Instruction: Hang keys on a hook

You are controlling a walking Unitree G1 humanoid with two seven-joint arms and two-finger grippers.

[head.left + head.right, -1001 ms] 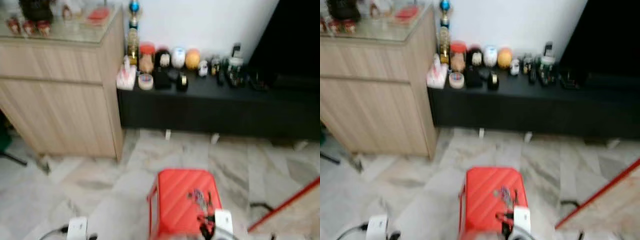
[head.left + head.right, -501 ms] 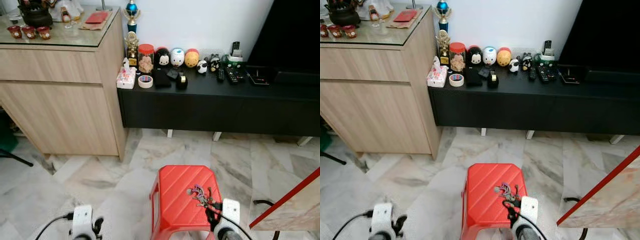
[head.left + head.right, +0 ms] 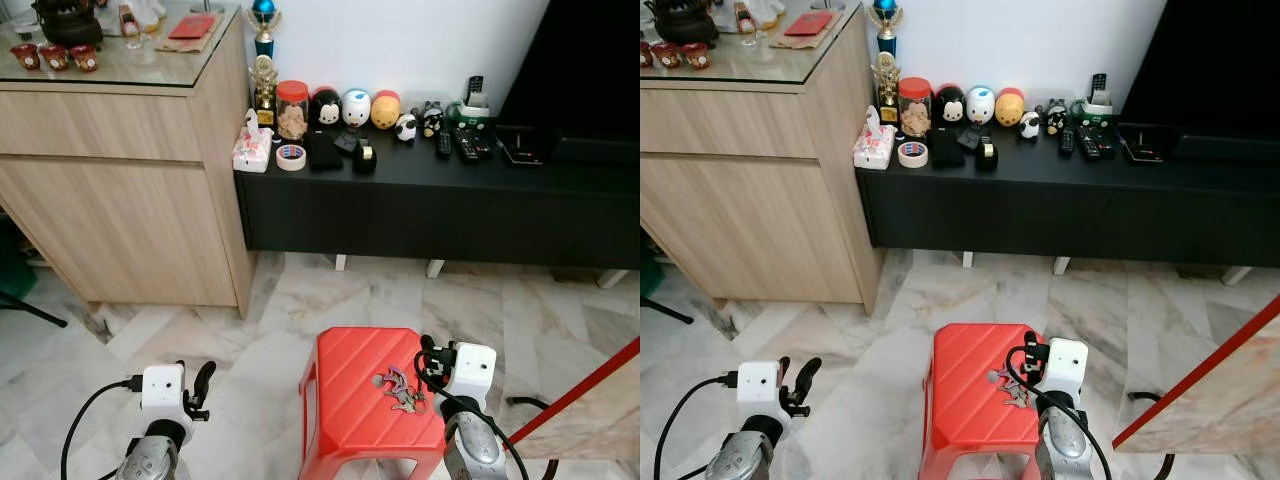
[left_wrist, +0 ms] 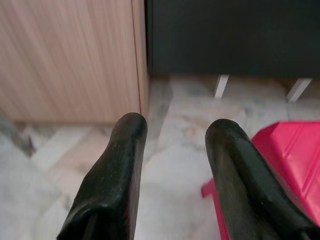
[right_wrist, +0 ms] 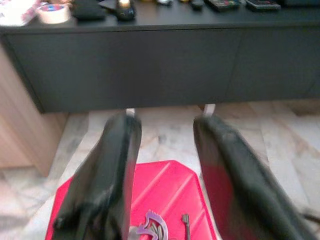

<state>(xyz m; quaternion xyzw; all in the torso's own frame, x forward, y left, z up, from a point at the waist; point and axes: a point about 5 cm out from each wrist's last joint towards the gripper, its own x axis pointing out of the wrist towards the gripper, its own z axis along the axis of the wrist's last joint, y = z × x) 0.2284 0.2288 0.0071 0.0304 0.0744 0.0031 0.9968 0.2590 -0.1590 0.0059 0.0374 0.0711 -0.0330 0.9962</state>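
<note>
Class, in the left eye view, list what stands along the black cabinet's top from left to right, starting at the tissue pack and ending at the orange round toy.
Tissue pack → tape roll → red-lidded jar → black round toy → white round toy → orange round toy.

This is a living room in a home. A long black TV console (image 3: 440, 205) runs across the upper middle of the frame, with remote controls (image 3: 455, 145) and round toy figures (image 3: 356, 107) on top, and a dark TV screen (image 3: 590, 70) at the upper right. A light wooden cabinet (image 3: 120, 190) with a glass top stands at the upper left. The floor is marble tile (image 3: 200, 340), and 1 red plastic stool (image 3: 365, 400) stands at the lower middle.
</note>
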